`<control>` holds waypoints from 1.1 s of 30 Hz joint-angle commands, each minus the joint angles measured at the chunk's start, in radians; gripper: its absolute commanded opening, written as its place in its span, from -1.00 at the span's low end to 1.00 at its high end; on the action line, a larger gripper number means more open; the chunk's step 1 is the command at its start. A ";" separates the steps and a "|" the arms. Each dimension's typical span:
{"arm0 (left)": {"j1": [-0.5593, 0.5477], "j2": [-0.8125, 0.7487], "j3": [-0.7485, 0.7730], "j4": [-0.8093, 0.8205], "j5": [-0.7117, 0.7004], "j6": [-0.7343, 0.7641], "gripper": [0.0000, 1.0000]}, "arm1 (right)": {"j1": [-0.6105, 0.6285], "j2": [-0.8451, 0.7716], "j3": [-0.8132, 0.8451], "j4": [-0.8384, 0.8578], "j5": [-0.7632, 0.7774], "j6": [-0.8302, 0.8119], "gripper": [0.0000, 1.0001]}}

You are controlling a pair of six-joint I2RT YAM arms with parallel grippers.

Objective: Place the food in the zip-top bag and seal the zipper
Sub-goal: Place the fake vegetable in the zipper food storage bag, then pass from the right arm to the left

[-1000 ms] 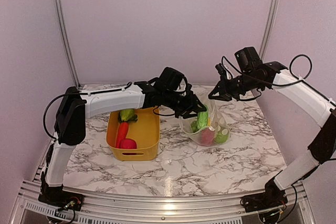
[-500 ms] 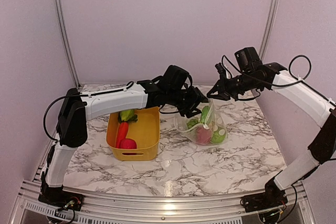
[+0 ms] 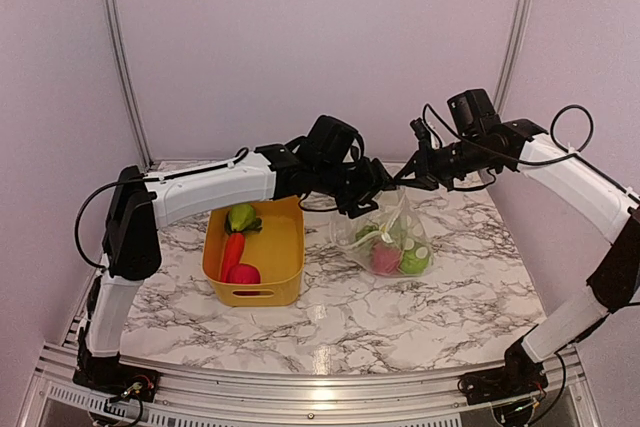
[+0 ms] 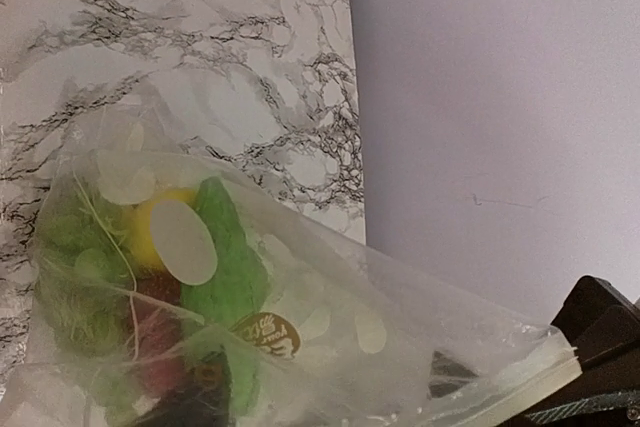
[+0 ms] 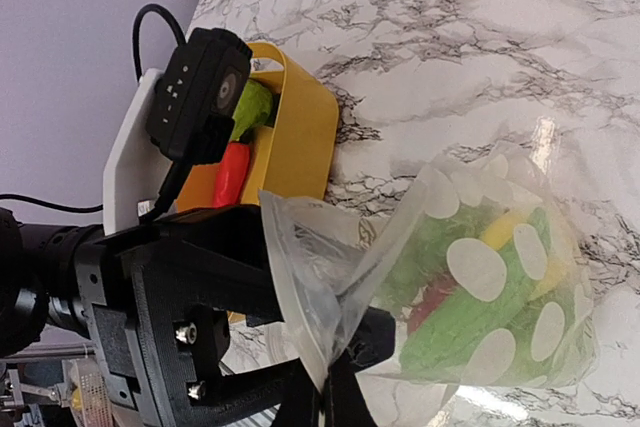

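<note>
Zip-top bag (image 3: 392, 243) hangs pinched by right gripper (image 3: 407, 178), left gripper (image 3: 372, 193) just beside.

L wrist: bag (image 4: 330, 327) btm cut by edge | R gripper (image 5: 322, 402) tips cut off | food (image 4: 225, 277) blurry

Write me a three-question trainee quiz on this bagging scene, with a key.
1. True or false: the carrot lies inside the zip-top bag.
2. The right gripper is: A) open above the yellow bin; B) shut on the bag's mouth edge; C) open, holding nothing.
3. Fill in: in the top view, the bag stands to the ___ of the bin.
Key: 1 false, it lies in the bin; 2 B; 3 right.
</note>
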 commanded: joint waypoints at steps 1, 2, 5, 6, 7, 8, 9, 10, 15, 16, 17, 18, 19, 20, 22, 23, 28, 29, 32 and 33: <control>-0.003 -0.127 0.033 -0.016 -0.022 0.189 0.39 | 0.007 -0.007 0.027 0.033 0.009 0.002 -1.00; -0.002 -0.147 0.024 -0.019 -0.022 0.223 0.39 | 0.007 -0.006 0.030 0.033 0.009 0.003 -1.00; -0.001 -0.217 -0.022 -0.059 -0.063 0.331 0.38 | 0.006 -0.003 0.041 0.031 0.011 0.001 -1.00; -0.002 -0.244 -0.054 -0.093 -0.113 0.378 0.37 | 0.006 -0.002 0.047 0.028 0.013 0.000 -1.00; -0.003 -0.280 -0.092 -0.119 -0.179 0.417 0.36 | 0.006 -0.002 0.053 0.026 0.015 -0.001 -1.00; -0.003 -0.317 -0.150 -0.129 -0.238 0.448 0.35 | 0.007 -0.002 0.058 0.023 0.017 -0.003 -1.00; -0.002 -0.356 -0.208 -0.127 -0.284 0.480 0.33 | 0.006 -0.001 0.061 0.021 0.019 -0.003 -1.00; 0.000 -0.387 -0.264 -0.127 -0.309 0.495 0.31 | 0.006 0.000 0.062 0.022 0.019 -0.004 -1.00; 0.001 -0.429 -0.388 -0.196 -0.304 0.524 0.20 | 0.006 0.002 0.050 0.033 0.014 0.001 -1.00; 0.001 -0.430 -0.409 -0.198 -0.298 0.521 0.19 | 0.005 0.003 0.046 0.037 0.011 0.003 -1.00; 0.001 -0.429 -0.428 -0.192 -0.287 0.514 0.19 | 0.006 0.004 0.045 0.039 0.009 0.004 -1.00; 0.001 -0.425 -0.440 -0.193 -0.285 0.511 0.19 | 0.006 0.005 0.044 0.042 0.009 0.005 -1.00; 0.002 -0.416 -0.442 -0.201 -0.285 0.506 0.21 | 0.006 0.006 0.045 0.043 0.008 0.006 -1.00; 0.003 -0.403 -0.436 -0.212 -0.281 0.501 0.22 | 0.006 0.007 0.046 0.044 0.007 0.007 -1.00; 0.005 -0.371 -0.411 -0.243 -0.286 0.484 0.25 | 0.006 0.010 0.051 0.043 0.006 0.004 -1.00; 0.006 -0.355 -0.401 -0.258 -0.291 0.474 0.26 | 0.006 0.011 0.052 0.038 0.007 0.001 -1.00; 0.016 -0.281 -0.376 -0.262 -0.243 0.449 0.26 | 0.006 0.013 0.055 0.026 0.010 -0.009 -1.00; 0.018 -0.268 -0.365 -0.267 -0.240 0.444 0.24 | 0.006 0.013 0.056 0.024 0.013 -0.009 -1.00; 0.025 -0.240 -0.353 -0.247 -0.183 0.429 0.07 | 0.006 0.013 0.059 0.022 0.019 -0.013 -1.00; 0.027 -0.236 -0.356 -0.230 -0.167 0.425 0.00 | 0.004 0.014 0.059 0.020 0.022 -0.015 -1.00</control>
